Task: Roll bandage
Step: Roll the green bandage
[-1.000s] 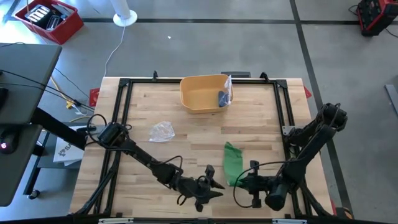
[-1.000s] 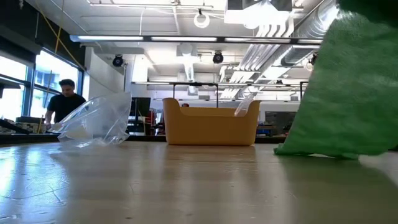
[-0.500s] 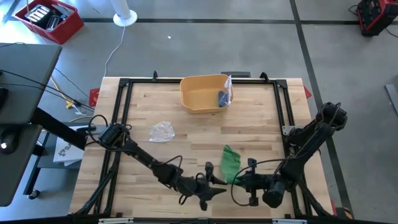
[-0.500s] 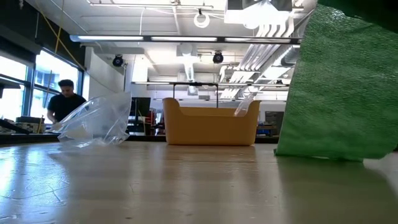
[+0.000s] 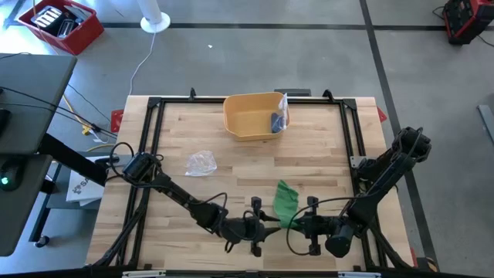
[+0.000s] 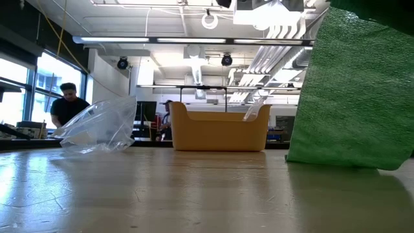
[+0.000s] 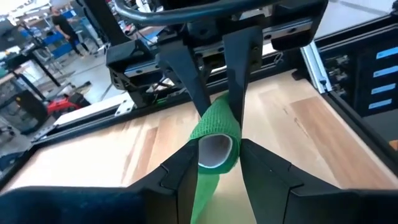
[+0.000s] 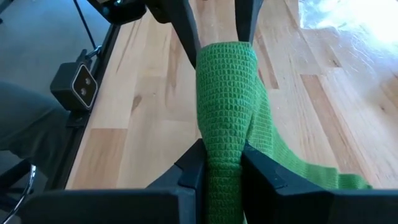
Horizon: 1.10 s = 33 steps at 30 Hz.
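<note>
A green bandage [image 5: 285,199] lies near the table's near edge, right of the middle. One end of it is wound on a roll with a white core [image 7: 215,149]. My left gripper [image 5: 272,225] reaches in from the left and is shut on that roll. My right gripper [image 5: 293,223] comes in from the right, facing the left one, and is shut on the strip just beside the roll. The strip's loose tail [image 8: 298,168] spreads on the wood toward the far side. In the low view the bandage [image 6: 356,97] fills the right side. My left gripper holds the bandage's rolled end [image 7: 219,127] between its two fingers [image 7: 183,171], one on each side of the roll, whose white core shows end-on. The fingers come nearly level from the table's left. The roll is off the wood. My right gripper pinches the bunched green strip [image 8: 224,143] between its two fingers [image 8: 194,167], close to the roll. The fingers slant down from the table's right. The strip runs on from the pinch to the roll, and its tail hangs down to the table.
A yellow bin [image 5: 253,116] with a small bag inside stands at the far middle. A crumpled clear plastic bag [image 5: 201,162] lies left of centre. A black frame rail [image 5: 154,139] borders the table. Bare wood lies between the bag and the bandage.
My left gripper has swung a little toward the far side to point more squarely at the right one, turning the roll. The bandage's loose part has drawn in a little toward the grippers, and in the low view its edge has shifted left and stands more upright.
</note>
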Tool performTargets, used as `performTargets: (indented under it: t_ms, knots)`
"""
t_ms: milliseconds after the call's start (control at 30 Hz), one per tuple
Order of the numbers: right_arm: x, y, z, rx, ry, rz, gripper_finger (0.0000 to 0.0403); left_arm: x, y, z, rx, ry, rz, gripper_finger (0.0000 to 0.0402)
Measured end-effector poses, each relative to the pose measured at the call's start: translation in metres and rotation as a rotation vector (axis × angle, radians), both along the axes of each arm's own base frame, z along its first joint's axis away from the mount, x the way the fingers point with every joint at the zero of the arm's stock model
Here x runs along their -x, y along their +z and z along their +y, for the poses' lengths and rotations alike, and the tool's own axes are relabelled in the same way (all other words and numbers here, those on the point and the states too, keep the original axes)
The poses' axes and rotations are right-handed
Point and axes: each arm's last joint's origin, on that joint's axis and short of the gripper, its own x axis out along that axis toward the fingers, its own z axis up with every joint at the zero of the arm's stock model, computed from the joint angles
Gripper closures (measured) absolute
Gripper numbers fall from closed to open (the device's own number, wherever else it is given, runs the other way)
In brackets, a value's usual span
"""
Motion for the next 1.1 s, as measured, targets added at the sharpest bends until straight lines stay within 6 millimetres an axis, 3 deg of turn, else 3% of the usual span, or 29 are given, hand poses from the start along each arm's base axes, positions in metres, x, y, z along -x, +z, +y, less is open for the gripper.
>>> performTargets:
  t_ms: [900,1100]
  knots:
    - [0.001,0.012,-0.009,-0.037,-0.058,-0.029,0.0341,0.004,0.008,-0.009,-0.038,0.025,-0.075,0.0284]
    - [-0.001,0.011,-0.012,-0.036,-0.062,-0.016,0.0341,-0.002,0.007,0.000,-0.006,-0.004,-0.071,0.0284]
